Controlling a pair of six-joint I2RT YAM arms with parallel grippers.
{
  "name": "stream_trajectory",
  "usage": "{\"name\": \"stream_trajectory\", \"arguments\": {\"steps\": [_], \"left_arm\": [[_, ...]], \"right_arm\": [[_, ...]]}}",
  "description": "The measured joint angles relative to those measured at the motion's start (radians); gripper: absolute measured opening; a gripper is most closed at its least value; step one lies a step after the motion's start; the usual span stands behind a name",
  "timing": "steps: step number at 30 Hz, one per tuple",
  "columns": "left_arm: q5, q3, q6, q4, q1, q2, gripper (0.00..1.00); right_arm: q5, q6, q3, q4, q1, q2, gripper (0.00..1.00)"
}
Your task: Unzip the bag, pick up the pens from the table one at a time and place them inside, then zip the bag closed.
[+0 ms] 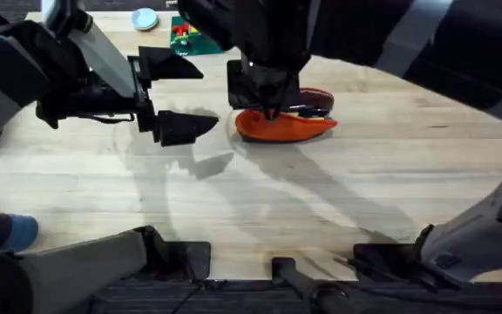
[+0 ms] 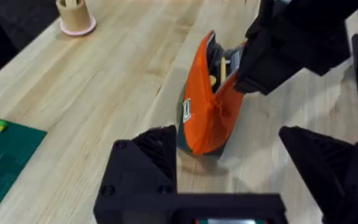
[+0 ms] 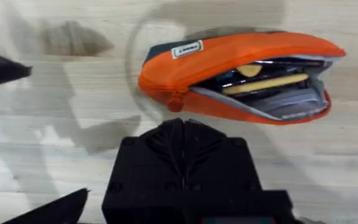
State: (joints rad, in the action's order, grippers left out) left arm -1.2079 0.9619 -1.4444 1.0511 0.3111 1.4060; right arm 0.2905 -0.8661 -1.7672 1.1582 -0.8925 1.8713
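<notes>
Bench point(image 1: 338, 201): light butcher-block planks, grain running across, arm shadows falling over the middle.

Bag point(image 1: 284, 127): orange pouch lying on the bench just past centre, dark grey base on the far side. Zipper open along most of its length, mouth gaping. From the right wrist camera, bag point(image 3: 241, 59) shows a small white label near one end and a red pull point(image 3: 175, 102) at that same closed end.

Left gripper point(image 1: 174, 96): hovering beside the bag, to its left in the overhead view, apart from it. Fingers point(image 2: 145, 168) spread wide, holding nothing; bag's end seen between them in the left wrist view.

Right gripper point(image 1: 268, 106): directly over the bag, reaching down at its left end near the pull. From the left wrist camera, right gripper point(image 2: 253, 78) at the fabric of the open mouth. Cannot tell whether anything is pinched there.

Pens: yellowish-tan pen point(image 3: 266, 83) lying lengthwise inside the open bag, among dark contents; black pen not made out separately.

Tan cup point(image 2: 75, 17) with wooden sticks, well apart on the bench. Green board point(image 1: 186, 37) with coloured pieces at the far edge.
</notes>
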Motion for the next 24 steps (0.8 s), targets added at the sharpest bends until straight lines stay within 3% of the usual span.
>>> {"name": "stream_trajectory", "arguments": {"steps": [7, 24], "left_arm": [[-0.056, 0.000, 0.000, -0.001, 0.000, 0.000, 0.995], [-0.069, 0.000, 0.000, -0.001, 0.000, 0.000, 0.995]], "right_arm": [[0.000, 0.000, 0.000, 0.023, 0.024, 0.000, 0.029], [-0.031, 0.003, 0.000, 0.032, 0.030, 0.000, 0.030]]}}
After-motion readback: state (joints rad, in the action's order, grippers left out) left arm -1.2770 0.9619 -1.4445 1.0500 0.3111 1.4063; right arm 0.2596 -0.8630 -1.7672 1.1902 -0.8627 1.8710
